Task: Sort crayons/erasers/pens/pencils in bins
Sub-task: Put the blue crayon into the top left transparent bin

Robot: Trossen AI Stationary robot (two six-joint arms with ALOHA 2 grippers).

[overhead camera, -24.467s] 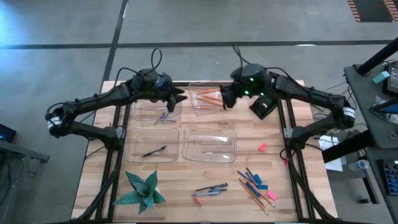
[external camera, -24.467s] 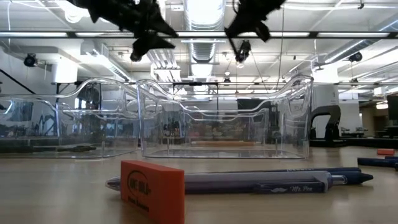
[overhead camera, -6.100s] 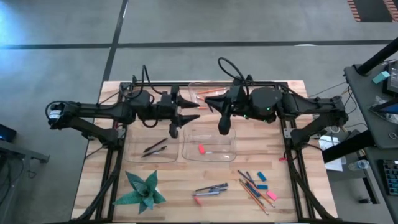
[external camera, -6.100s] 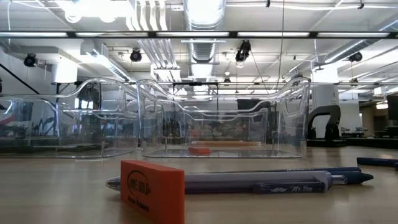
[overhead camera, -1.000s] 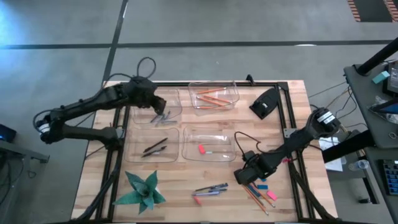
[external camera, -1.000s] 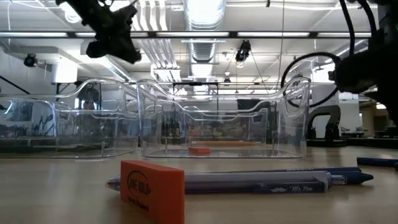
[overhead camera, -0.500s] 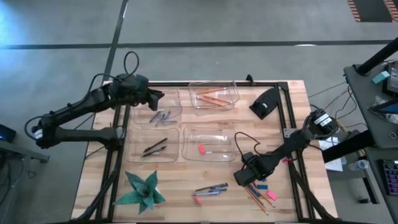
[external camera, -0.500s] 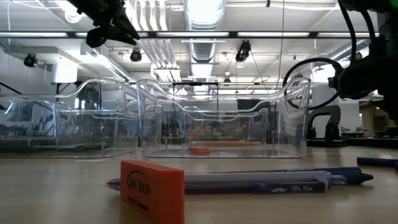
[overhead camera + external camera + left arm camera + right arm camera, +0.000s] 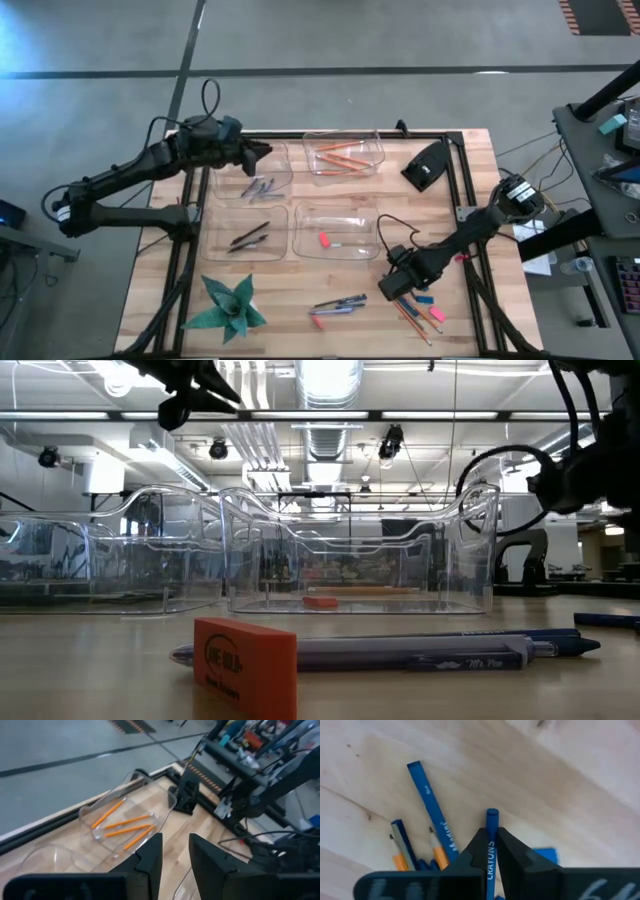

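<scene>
My right gripper (image 9: 392, 290) points down at the near right of the table, shut on a blue crayon (image 9: 491, 820) in a loose heap of crayons, pencils and erasers (image 9: 415, 300). My left gripper (image 9: 265, 152) hangs open and holds nothing, above the far edge of the far left bin (image 9: 255, 175), where several crayons (image 9: 260, 186) lie. The far right bin (image 9: 345, 155) holds orange pencils (image 9: 125, 825). Dark pens (image 9: 248, 236) lie in the near left bin, and a pink eraser (image 9: 324, 240) lies in the near right bin (image 9: 360, 232). My right gripper pinches the blue crayon between its two fingers by its long sides, at the printed word (image 9: 489, 854). The fingers come from above, pointing down. One end of the crayon (image 9: 491, 814) sticks out past the fingertips. The crayon lies flat on the table among the others.
Loose pens (image 9: 338, 303) and a pink eraser (image 9: 318, 321) lie near the front edge, close before the low camera. A green paper star (image 9: 230, 308) sits at the near left. A black block (image 9: 425, 165) lies at the far right. Metal rails run along both table sides.
My left gripper has risen from over the far left bin toward the table's far edge and has tipped up nearer to level. The crayons stay in that bin. My right gripper has come down from near the far right bin to the heap.
</scene>
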